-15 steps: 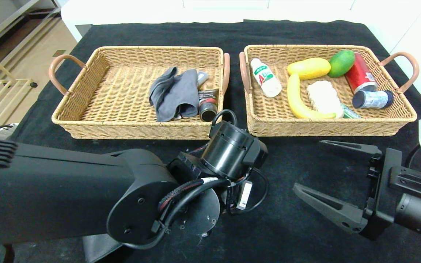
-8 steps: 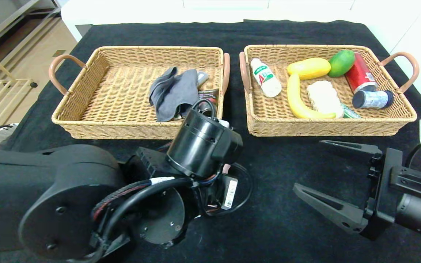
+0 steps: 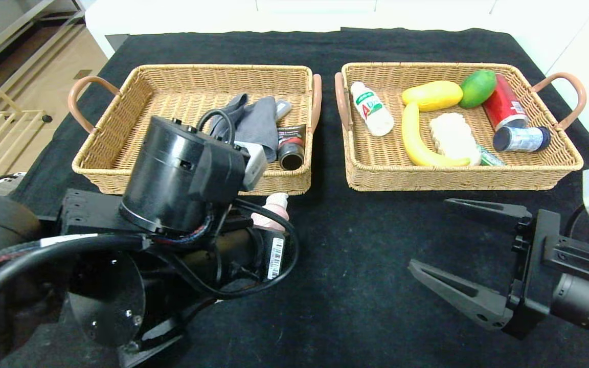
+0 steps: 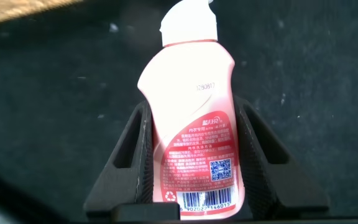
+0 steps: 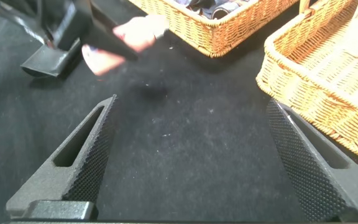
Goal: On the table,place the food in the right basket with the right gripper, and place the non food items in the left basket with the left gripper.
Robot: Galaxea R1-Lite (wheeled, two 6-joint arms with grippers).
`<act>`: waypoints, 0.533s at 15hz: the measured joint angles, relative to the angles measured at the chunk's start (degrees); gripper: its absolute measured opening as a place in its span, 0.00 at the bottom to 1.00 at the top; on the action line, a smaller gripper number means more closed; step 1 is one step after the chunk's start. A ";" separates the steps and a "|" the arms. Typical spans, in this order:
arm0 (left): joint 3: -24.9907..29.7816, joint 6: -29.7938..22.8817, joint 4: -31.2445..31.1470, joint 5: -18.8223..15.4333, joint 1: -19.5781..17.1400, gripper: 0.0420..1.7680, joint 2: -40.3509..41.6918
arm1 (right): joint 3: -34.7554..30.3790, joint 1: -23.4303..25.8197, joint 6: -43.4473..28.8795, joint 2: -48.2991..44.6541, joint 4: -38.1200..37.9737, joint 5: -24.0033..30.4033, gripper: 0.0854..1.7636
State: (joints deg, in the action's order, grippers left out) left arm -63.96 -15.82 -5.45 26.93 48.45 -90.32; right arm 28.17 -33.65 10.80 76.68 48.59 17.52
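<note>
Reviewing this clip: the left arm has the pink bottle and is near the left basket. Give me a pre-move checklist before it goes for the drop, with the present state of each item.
1. Left gripper closed on the pink bottle: ok, a finger on each side of it.
2. Bottle off the table: ok, it is lifted clear.
3. Bottle over the left basket: not ok, it is short of the near rim.
4. Free floor in that basket: ok, bare wicker beside the grey cloth.
5. Right gripper out of the way: ok, open in front of the right basket.
6. Right basket holds only food: ok.
</note>
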 joint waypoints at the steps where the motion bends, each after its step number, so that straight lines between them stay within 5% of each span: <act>1: 0.07 0.04 0.09 -0.20 -0.60 0.46 0.77 | -0.04 0.00 0.00 0.02 0.00 0.00 0.97; 8: -0.84 1.74 6.08 -0.33 -8.07 0.46 2.36 | -0.20 0.00 0.02 0.05 -0.02 0.01 0.97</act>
State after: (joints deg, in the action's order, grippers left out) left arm -64.81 -14.08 0.63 26.60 40.38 -87.96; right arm 27.98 -33.65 10.83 76.73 48.57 17.53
